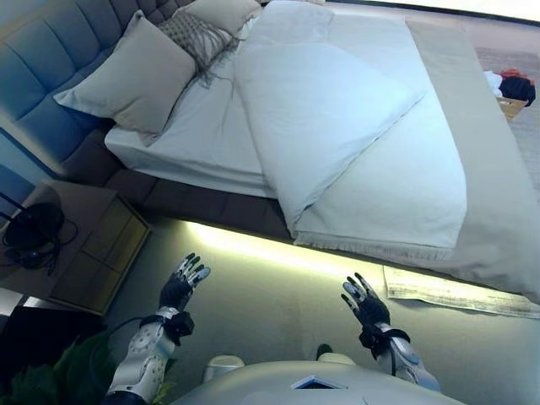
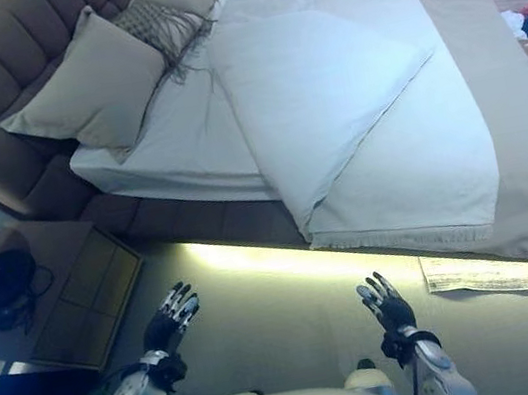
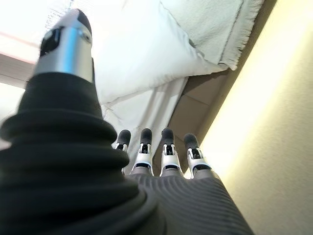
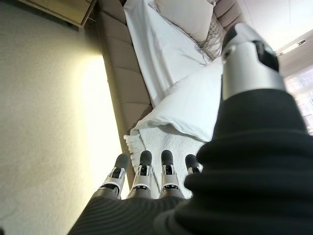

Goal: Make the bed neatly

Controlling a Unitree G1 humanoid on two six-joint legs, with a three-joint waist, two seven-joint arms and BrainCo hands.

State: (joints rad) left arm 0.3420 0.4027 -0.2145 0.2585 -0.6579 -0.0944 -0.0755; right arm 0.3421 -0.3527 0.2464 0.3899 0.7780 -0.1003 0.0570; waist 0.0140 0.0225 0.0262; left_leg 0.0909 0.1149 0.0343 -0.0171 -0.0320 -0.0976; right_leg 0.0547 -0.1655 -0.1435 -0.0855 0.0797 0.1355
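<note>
Left hand (image 1: 180,285) and right hand (image 1: 364,302) spread wide, fingers straight, clasping nothing, touching nothing, raised over the floor (image 1: 278,312) short of the bed (image 1: 228,143). Ahead of both hands, white duvet (image 1: 321,110) folded back diagonally over a beige fringed blanket (image 1: 396,202). Beyond the left hand, pillows (image 1: 135,76) against the tufted headboard (image 1: 42,67); nearer on that side, a wooden nightstand (image 1: 93,245). Far past the right hand, a basket (image 1: 510,105) with clothes inside.

No readable text, no labels, no numbers, no signs
</note>
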